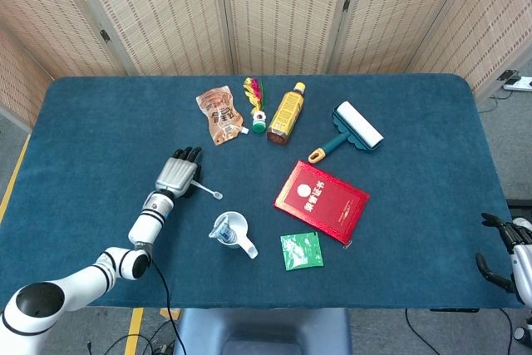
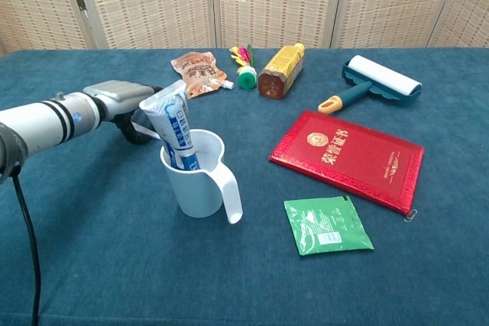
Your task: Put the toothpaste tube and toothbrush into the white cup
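gripping thin white toothbrush (image 1: 206, 189) in left hand (image 1: 174, 175); needing brush end tipped above white plastic handled cup (image 2: 197, 175), beside blue-and-white toothpaste tube (image 2: 173, 124), before releasing.

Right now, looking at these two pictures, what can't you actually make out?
- Toothbrush: chest view, its far end sits behind the toothpaste tube.
- Left hand: both views, its fingers' hold is hidden beneath it.
- Right hand: head view, cut off by the edge.
- Green packet: print too small.

Matt blue cloth table (image 2: 92, 265); glossy white plastic cup (image 2: 200, 188); shiny red booklet (image 2: 348, 156)
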`<state>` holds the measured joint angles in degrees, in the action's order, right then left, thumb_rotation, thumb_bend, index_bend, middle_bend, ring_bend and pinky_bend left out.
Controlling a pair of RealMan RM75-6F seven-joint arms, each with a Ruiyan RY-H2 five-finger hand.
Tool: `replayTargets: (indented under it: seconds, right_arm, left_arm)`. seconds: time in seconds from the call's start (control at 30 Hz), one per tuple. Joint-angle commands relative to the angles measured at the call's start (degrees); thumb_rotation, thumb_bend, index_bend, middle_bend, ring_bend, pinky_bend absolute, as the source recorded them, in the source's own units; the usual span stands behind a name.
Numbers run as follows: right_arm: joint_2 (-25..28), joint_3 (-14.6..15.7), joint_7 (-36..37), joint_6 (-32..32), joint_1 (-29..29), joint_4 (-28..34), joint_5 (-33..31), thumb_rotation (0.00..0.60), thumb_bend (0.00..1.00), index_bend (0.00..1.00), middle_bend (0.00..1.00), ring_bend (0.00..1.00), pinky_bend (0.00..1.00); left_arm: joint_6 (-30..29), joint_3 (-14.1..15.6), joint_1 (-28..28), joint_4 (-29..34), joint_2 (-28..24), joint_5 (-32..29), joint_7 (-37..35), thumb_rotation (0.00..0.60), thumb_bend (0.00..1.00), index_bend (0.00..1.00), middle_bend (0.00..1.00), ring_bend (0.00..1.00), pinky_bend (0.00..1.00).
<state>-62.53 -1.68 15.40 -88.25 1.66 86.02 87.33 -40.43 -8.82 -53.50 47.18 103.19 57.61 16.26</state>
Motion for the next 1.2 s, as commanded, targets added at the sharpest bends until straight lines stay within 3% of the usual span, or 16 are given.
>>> replayTargets:
  seconds: [0.03,0.27,0.47,0.63,0.87,1.2]
  right_arm:
    - [0.01,-0.03,0.00,-0.02,0.00,0.03,0.01,0.600,0.31,0.17,0.28,0.24,0.24]
    - [0.02,-0.22,0.16,-0.23,-0.07,0.06,0.15,0.600,0.31,0.17,0.28,0.24,0.24]
    - [0.00,-0.26,0.06,-0.28,-0.26,0.22,0.53,0.600,0.31,0.17,0.28,0.24,0.24]
    - [-0.10,-0.24,-0.22,-0.52,-0.37,0.47,1.02,0.600,0.31,0.17,0.28,0.24,0.24]
    - [-0.28,-0.22,-0.66,-0.46,-0.76,0.75,1.62,0.600,0.31,0.17,0.28,0.24,0.24]
    - [-0.08,-0.22,-1.09,-0.49,-1.08,1.20,1.98,0.600,0.31,0.17,0.28,0.24,0.24]
  left_arm:
    - [0.21,-0.39,0.22,0.04,-0.03,0.13,-0.54,0.600,0.42,0.57,0.08,0.00,0.14]
    - [0.45,-2.95,1.90,4.34,-2.72,-0.16,-5.92,0.600,0.42,0.62,0.08,0.00,0.14]
    - [0.72,-6.25,4.44,14.27,-9.54,-0.42,-14.03,0.600,0.42,0.64,0.10,0.01,0.14]
    - [3.25,-9.35,7.49,25.77,-17.60,-1.01,-23.74,0.600,0.42,0.64,0.10,0.02,0.14]
    - [8.28,-14.24,12.26,38.92,-27.18,3.32,-42.16,0.600,0.42,0.65,0.10,0.01,0.14]
    - [12.93,-20.06,16.22,48.60,-32.31,12.06,-63.96,0.600,0.42,0.65,0.10,0.01,0.14]
